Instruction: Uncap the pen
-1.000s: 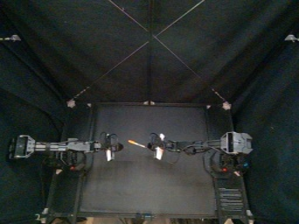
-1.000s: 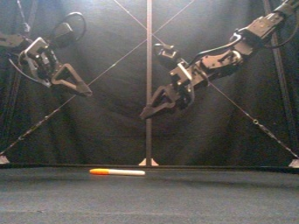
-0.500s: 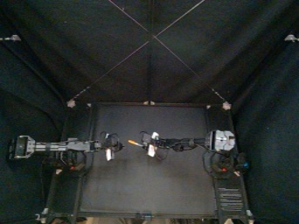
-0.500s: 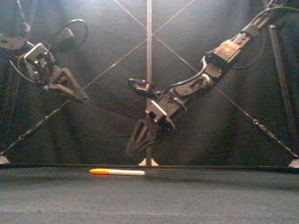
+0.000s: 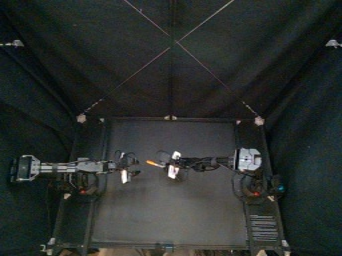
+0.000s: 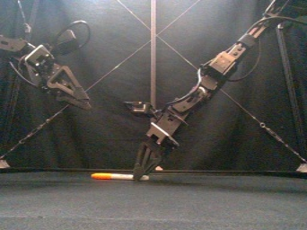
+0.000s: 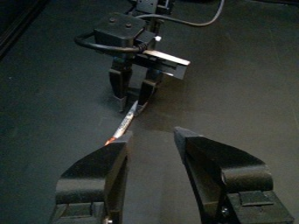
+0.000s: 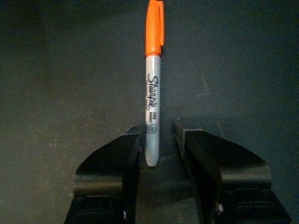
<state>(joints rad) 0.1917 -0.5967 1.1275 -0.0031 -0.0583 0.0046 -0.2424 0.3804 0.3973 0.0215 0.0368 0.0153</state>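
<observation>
**Pen flat on the table, right jaws straddling its barrel, cap on**

Your marker pen point(image 6: 118, 176) lies flat on the black table point(image 6: 228, 205), near its middle and a little toward the left arm's side. The orange cap point(image 8: 155, 26) is seated on the pale barrel, which carries dark print. In the front view the cap end points toward the left arm and the barrel end toward the right arm.

Your right gripper point(image 6: 144, 171) is down at table level over the barrel end. In the right wrist view the barrel runs straight up between the two jaws, and the capped end lies well beyond their tips. The jaws stand apart. One sits just beside the barrel, and a narrow dark gap shows between the barrel and the other, so you have no clamp on it. The left wrist view shows the same thing from the other end: two dark fingers planted either side of the pen, with the cap end lying free on the table.

Your left gripper point(image 6: 82, 97) hangs well above the table on its own side, tilted down toward the pen. Its jaws are spread wide and hold nothing.
</observation>
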